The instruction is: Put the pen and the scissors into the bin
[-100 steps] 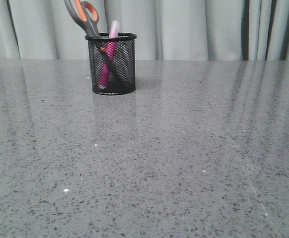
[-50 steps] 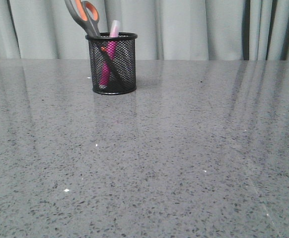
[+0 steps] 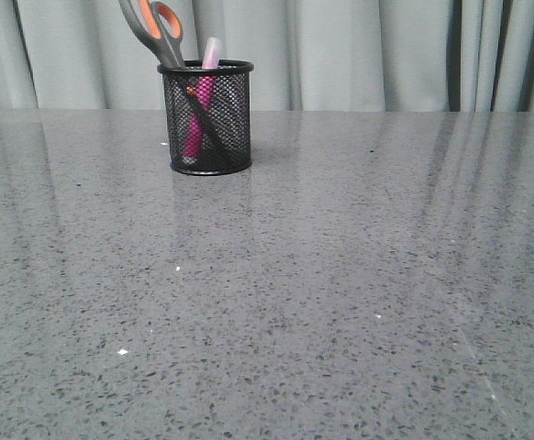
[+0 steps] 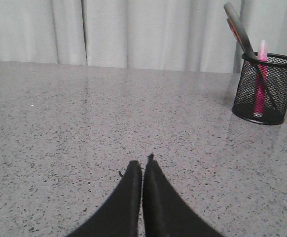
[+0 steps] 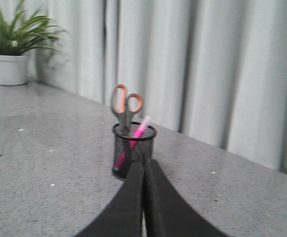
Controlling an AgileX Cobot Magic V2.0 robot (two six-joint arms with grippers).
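Now pen point(image 3: 199, 105) & scissors point(image 3: 157, 32) upright in bin point(image 3: 207, 119), handles up; both pincers closed, empty.

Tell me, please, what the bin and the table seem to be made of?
The bin looks like black wire mesh, probably metal, since the pen shows through its wall. The table looks like polished grey speckled stone or an imitation, because it mirrors the curtain.

We see a grey speckled tabletop point(image 3: 340, 293), glossy enough to carry pale reflections of the curtain point(image 3: 359, 55) that hangs in folds along its far edge, from left to right. In the right wrist view a green plant point(image 5: 13, 27) stands in a white pot point(image 5: 8, 69) on the tabletop, close to the curtain.
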